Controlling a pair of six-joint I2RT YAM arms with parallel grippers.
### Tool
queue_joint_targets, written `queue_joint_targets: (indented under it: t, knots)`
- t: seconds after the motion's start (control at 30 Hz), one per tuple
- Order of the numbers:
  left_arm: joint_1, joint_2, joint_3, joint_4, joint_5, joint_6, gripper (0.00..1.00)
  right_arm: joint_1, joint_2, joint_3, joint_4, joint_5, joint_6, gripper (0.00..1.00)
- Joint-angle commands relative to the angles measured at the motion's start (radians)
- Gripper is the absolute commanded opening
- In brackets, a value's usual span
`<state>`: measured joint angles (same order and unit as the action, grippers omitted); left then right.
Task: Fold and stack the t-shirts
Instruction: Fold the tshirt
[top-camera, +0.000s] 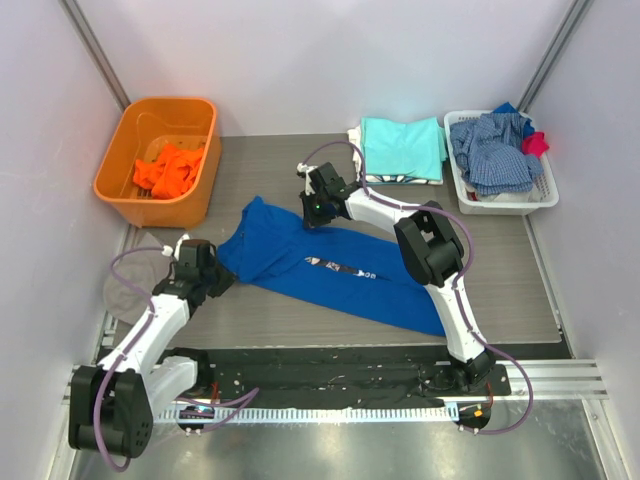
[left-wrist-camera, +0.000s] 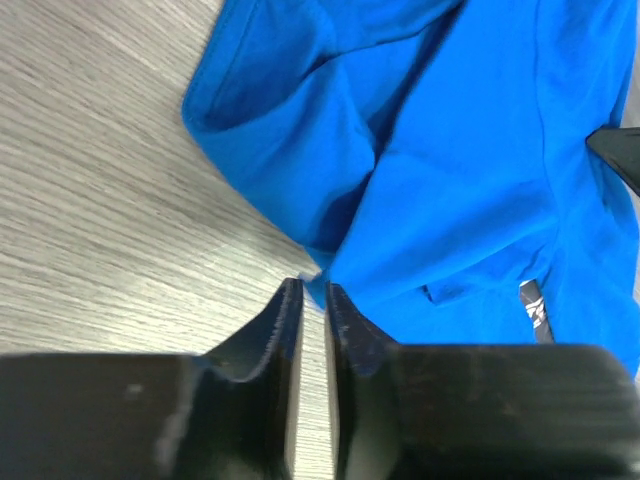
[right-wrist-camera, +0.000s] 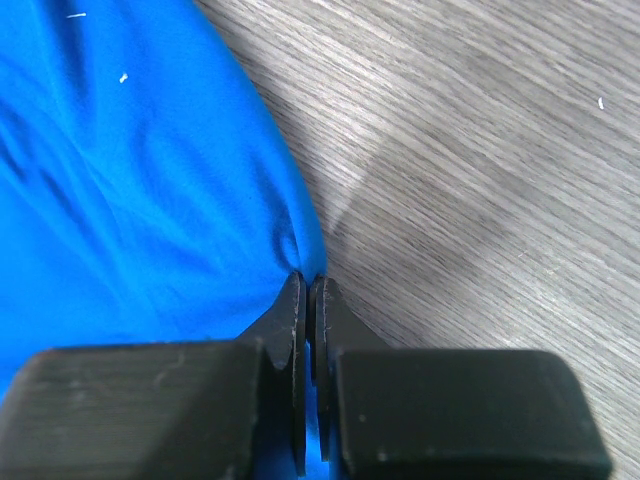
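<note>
From the left: the left gripper sits low at the near edge of the royal blue cotton t-shirt, fingers almost together. I can't tell whether they bite the cloth. The shirt lies slantwise on the grey wood-grain table, soft and rumpled, small chest print up. At its far edge the right gripper is clamped on a puckered bit of hem. Opposite grips, I judge, let me stretch it flat for folding. Farther right, a folded aqua t-shirt lies flat.
</note>
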<state>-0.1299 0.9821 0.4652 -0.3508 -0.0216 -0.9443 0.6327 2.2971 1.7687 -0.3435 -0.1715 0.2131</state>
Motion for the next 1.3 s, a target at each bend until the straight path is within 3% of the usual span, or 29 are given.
queue_joint_targets:
  t: [0.0, 0.23, 0.43, 0.53, 0.67, 0.93, 1.03, 1.27]
  knots:
    - [-0.002, -0.028, -0.007, 0.001, -0.005, -0.011, 0.25, -0.002, 0.001, -0.015, -0.012, 0.02, -0.007, 0.01]
    - [-0.005, -0.042, -0.005, -0.013, 0.003, -0.014, 0.25, -0.002, 0.002, -0.014, -0.012, 0.018, -0.006, 0.01]
    - [-0.004, -0.132, 0.035, -0.088, -0.001, -0.022, 0.36, -0.002, -0.008, -0.012, -0.014, 0.018, -0.009, 0.01]
    - [-0.004, -0.198, 0.082, -0.146, -0.027, -0.014, 0.47, -0.004, -0.024, -0.009, -0.014, 0.029, -0.009, 0.04]
    - [-0.005, -0.232, 0.15, -0.206, -0.073, 0.015, 0.54, -0.002, -0.053, 0.011, -0.014, 0.055, -0.011, 0.34]
    - [-0.004, -0.204, 0.182, -0.211, -0.071, 0.035, 0.55, -0.004, -0.155, 0.044, 0.029, 0.248, -0.001, 0.49]
    - [-0.005, -0.206, 0.164, -0.194, -0.067, 0.036, 0.56, -0.002, -0.235, -0.007, 0.037, 0.253, 0.038, 0.52]
    - [-0.004, -0.188, 0.161, -0.171, -0.069, 0.05, 0.56, 0.108, -0.464, -0.394, 0.121, 0.323, 0.193, 0.51]
